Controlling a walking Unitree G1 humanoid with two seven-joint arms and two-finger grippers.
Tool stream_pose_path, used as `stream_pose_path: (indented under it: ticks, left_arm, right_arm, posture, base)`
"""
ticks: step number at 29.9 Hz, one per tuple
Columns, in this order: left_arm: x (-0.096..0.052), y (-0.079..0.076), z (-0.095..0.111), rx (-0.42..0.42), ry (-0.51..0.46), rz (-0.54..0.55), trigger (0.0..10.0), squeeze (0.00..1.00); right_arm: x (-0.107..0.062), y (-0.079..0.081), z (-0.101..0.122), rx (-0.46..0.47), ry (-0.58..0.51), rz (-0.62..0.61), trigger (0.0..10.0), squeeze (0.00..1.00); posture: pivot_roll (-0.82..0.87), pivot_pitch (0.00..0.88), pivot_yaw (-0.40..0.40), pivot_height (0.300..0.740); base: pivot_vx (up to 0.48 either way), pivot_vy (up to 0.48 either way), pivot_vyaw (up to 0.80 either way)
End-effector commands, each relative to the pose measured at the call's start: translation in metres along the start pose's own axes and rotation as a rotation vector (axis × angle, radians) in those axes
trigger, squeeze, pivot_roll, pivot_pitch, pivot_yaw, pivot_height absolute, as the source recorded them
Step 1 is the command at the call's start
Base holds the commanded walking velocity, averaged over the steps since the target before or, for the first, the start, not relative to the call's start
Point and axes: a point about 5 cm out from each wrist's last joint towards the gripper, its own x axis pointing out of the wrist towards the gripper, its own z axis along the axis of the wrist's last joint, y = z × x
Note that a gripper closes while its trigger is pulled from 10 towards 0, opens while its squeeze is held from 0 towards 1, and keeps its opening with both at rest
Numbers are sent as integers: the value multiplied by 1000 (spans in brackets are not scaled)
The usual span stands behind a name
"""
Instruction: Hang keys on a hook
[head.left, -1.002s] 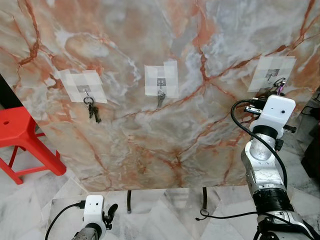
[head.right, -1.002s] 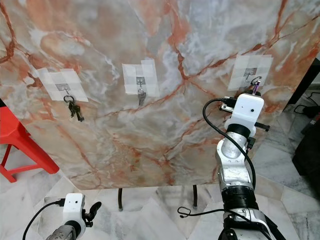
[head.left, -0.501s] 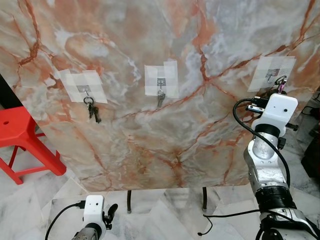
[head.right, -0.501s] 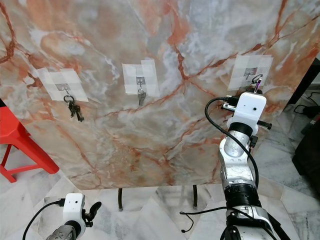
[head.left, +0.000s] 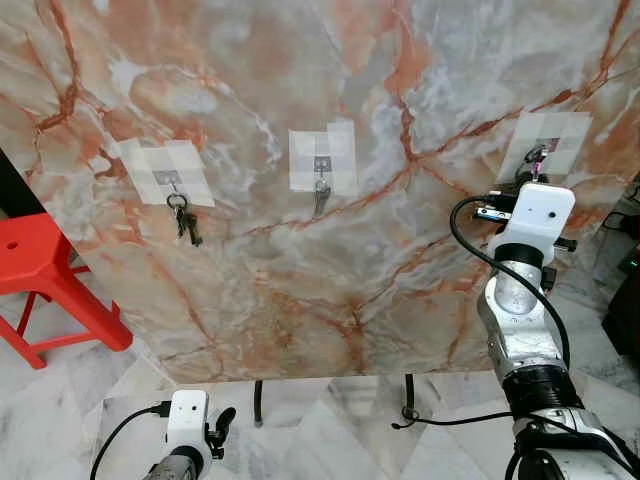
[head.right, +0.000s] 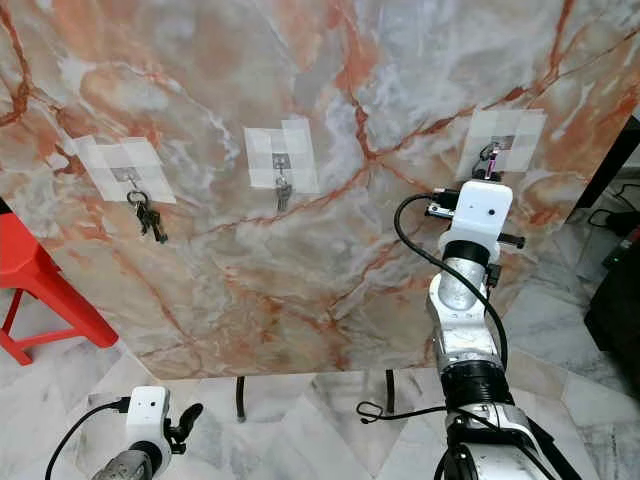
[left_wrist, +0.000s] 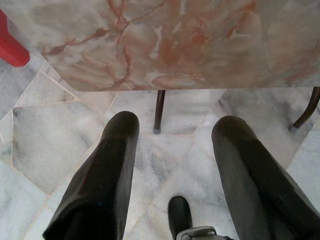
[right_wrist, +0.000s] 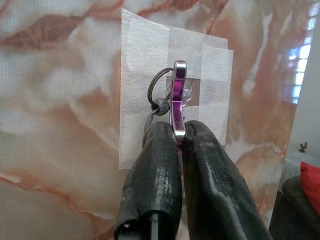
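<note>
My right gripper is shut on a purple carabiner with a key ring, held up against the taped hook at the right of the marble panel. In the eye view the right arm's white wrist is raised just below that taped hook patch, with the purple clip showing above it. A bunch of keys hangs on the left hook and a single key on the middle hook. My left gripper hangs low and open over the floor.
The marble panel leans on thin metal legs. A red plastic stool stands at the left. A black cable lies on the marble floor near the right leg. Dark furniture sits at the far right.
My right arm has shifted left and upward, bringing the purple carabiner onto the right taped patch at the hook. The left arm has stayed still.
</note>
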Motion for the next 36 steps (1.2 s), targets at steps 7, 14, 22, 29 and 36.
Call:
stream_pose_path:
  ticks: [7, 14, 22, 29, 36]
  left_arm:
    - [-2, 3, -5, 14, 28, 7, 10000, 0]
    - [-2, 3, -5, 16, 29, 4, 10000, 0]
    - [-2, 4, -5, 21, 34, 7, 10000, 0]
    - [-2, 4, -6, 21, 35, 7, 10000, 0]
    - [-3, 3, -7, 22, 41, 7, 10000, 0]
  right_arm:
    - [4, 3, 2, -3, -1, 8, 10000, 0]
    - [5, -1, -6, -31, 51, 13, 10000, 0]
    - [5, -3, -7, -31, 51, 11, 10000, 247]
    - [3, -1, -7, -16, 47, 14, 10000, 1000]
    - [-25, 16, -12, 8, 35, 125, 10000, 1000]
  posture:
    - [105, 73, 34, 740]
    - [102, 73, 37, 740]
    - [102, 74, 37, 740]
    - [102, 75, 37, 740]
    - [102, 75, 31, 740]
  base:
    - [0, 0, 0]
    - [0, 0, 0]
    - [0, 0, 0]
    - [0, 0, 0]
    - [0, 0, 0]
